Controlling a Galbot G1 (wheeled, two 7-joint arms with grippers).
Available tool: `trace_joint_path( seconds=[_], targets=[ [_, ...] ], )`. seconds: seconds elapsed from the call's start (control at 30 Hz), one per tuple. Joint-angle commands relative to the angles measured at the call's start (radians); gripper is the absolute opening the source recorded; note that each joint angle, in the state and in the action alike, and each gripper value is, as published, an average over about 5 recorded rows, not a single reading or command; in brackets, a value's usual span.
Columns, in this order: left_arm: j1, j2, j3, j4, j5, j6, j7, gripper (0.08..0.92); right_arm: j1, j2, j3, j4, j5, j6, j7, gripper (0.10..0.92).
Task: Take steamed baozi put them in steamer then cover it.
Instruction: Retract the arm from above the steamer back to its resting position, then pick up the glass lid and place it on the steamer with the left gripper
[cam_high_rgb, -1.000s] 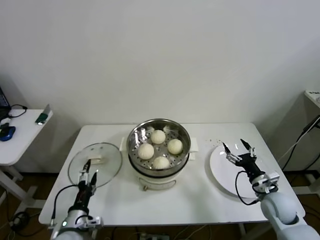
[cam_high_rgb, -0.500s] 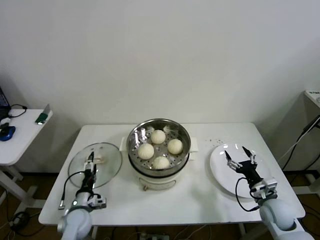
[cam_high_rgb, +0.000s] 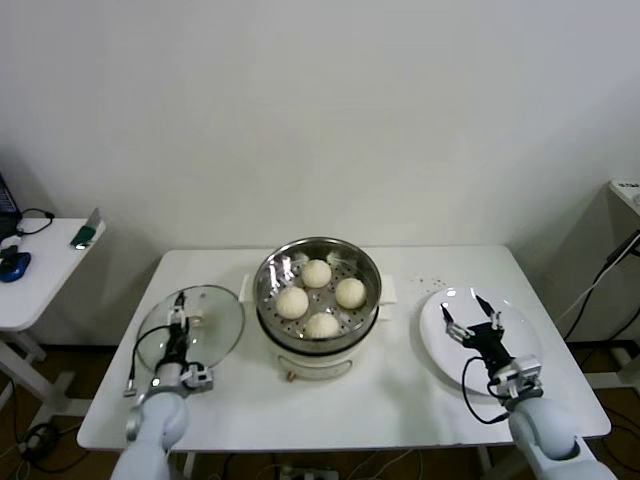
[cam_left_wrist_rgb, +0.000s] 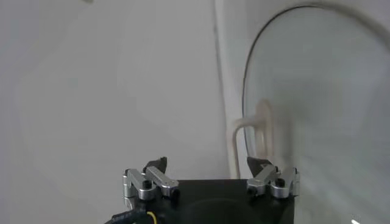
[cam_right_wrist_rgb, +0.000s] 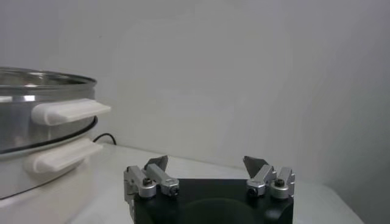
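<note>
Head view, left gripper (cam_high_rgb: 176, 322) advanced over lid (cam_high_rgb: 214, 318)

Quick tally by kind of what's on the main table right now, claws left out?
Buns: 4, all in the steamer
Steamer: 1
Glass lid: 1
White plate: 1
Total: 7

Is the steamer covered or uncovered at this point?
Uncovered. The steamer stands open with four baozi visible on its tray; the glass lid lies flat on the table to its left.
</note>
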Motion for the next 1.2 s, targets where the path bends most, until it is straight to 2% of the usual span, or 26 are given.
trace_joint_path(
  seconds=[0.03, 0.33, 0.43, 0.77, 1.07, 1.2],
  targets=[
    [-0.094, 0.006, 0.012, 0.103, -0.024, 0.014, -0.003, 0.823, 0.005, 0.009, -0.007, -0.01, -0.026, 0.006, 0.0, 0.823],
    [-0.112, 0.003, 0.025, 0.131, -0.054, 0.013, -0.003, 0.807, 0.006, 0.014, -0.008, -0.015, -0.049, 0.013, -0.003, 0.823],
    [-0.111, 0.004, 0.027, 0.131, -0.057, 0.01, -0.002, 0.742, 0.008, 0.019, -0.008, -0.021, -0.057, 0.017, -0.005, 0.823],
    [-0.096, 0.017, 0.023, 0.102, -0.076, -0.019, -0.002, 0.448, 0.023, 0.031, -0.016, -0.041, -0.073, 0.027, -0.007, 0.823],
    [-0.016, 0.076, 0.021, -0.05, -0.13, -0.025, 0.008, 0.195, 0.035, 0.027, -0.018, -0.058, -0.077, 0.031, -0.006, 0.823],
    [0.041, 0.115, 0.01, -0.141, -0.166, -0.018, 0.022, 0.152, 0.043, 0.015, -0.021, -0.065, -0.08, 0.031, -0.006, 0.823]
  ],
)
